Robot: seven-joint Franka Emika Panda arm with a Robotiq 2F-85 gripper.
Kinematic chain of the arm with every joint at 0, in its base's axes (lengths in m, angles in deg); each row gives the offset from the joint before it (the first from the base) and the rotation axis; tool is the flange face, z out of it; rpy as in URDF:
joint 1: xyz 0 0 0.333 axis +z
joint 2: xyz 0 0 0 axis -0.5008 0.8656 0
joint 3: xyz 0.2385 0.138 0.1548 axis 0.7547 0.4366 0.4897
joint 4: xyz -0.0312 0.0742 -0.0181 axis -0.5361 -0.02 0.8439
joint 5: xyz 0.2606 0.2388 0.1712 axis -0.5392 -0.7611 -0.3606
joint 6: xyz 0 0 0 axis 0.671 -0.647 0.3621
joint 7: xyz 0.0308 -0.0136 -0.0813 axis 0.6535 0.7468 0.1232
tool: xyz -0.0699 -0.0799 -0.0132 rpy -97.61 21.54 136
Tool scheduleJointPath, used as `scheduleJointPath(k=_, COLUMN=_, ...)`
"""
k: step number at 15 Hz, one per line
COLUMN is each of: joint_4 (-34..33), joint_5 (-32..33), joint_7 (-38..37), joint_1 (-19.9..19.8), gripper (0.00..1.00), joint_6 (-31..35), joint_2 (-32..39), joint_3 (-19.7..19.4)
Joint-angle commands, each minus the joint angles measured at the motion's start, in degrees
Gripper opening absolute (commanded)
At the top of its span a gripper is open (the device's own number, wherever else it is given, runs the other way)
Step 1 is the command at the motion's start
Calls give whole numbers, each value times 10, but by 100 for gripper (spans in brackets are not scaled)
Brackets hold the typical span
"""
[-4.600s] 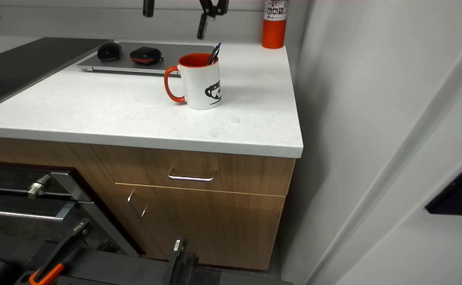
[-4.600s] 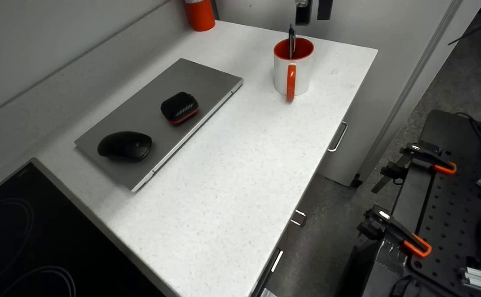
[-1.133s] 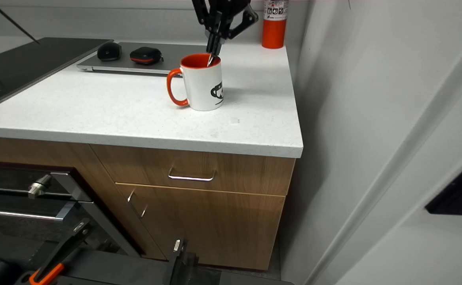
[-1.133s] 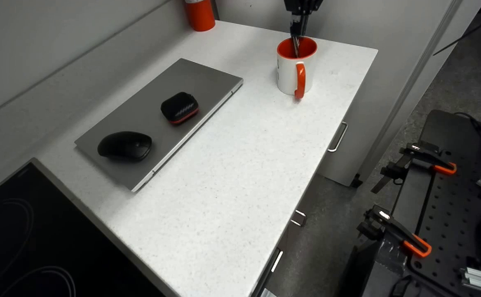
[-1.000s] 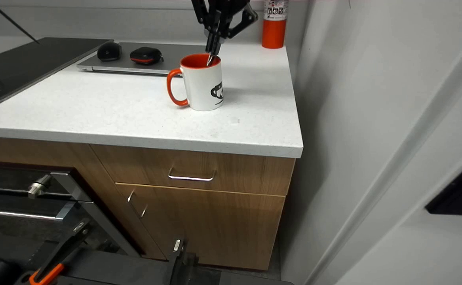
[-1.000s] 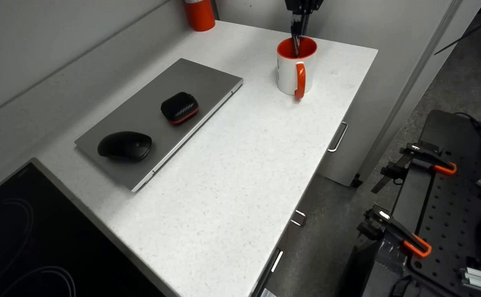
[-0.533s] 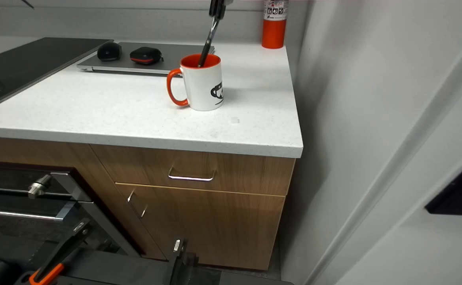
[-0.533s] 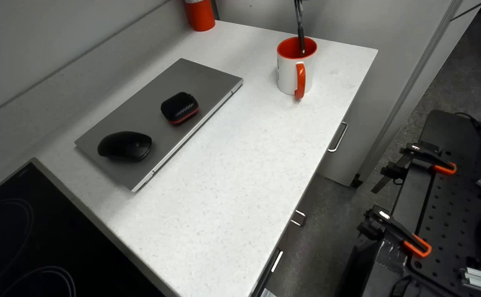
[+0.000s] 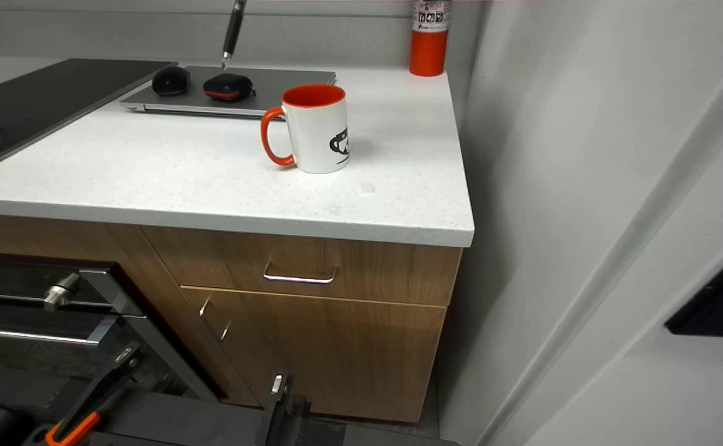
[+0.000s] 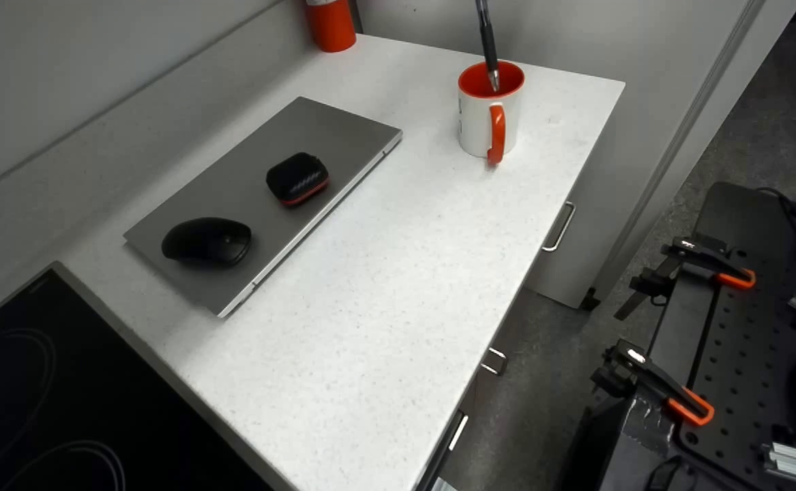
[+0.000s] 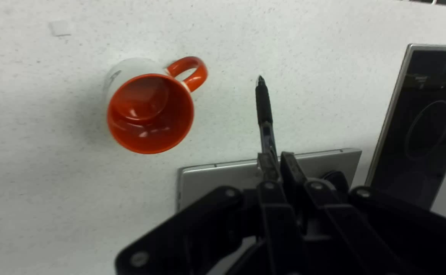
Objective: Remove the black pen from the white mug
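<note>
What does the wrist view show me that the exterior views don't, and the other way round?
Only the wrist view shows the jaws, shut on the pen, and the inside bottom of the mug.
Only the exterior views show the red cylinder and the clamps, in both.
All share the pen, mug, laptop, hob and counter.

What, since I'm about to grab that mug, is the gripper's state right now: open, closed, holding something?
Gripper: closed, holding the black pen between its fingertips, outside the white mug.
</note>
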Motion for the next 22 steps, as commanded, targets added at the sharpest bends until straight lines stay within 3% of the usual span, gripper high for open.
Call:
scheduleJointPath(k=1, joint_4=-9, joint_5=-3, joint_7=12, joint_1=37, gripper=2, joint_6=-32, joint_2=38, joint_3=27)
scheduleJointPath(k=7, joint_4=-55, joint_5=19, joint_7=1, joint_1=62, gripper=2, joint_6=-31, joint_2=166, joint_3=78)
scheduleJointPath(k=12, joint_4=-120, joint_5=24, joint_7=-14, joint_1=44, gripper=2, joint_6=-34, joint_2=277, joint_3=88)
scheduleJointPath(k=17, joint_4=-189, joint_5=21, joint_7=-33, joint_1=18, gripper=2, joint_6=-43, joint_2=344, joint_3=90)
scheduleJointPath(k=18, joint_4=-199, joint_5=22, joint_7=-39, joint_1=15, gripper=33, joint_6=-42, joint_2=351, joint_3=91)
scheduleJointPath(k=19, joint_4=-207, joint_5=23, joint_7=-42, joint_1=12, gripper=36, joint_6=-45, joint_2=355, joint_3=92)
scheduleJointPath(k=22, joint_4=-221, joint_5=28, joint_7=-49, joint_1=8, gripper=57, joint_6=-41, joint_2=362, joint_3=94)
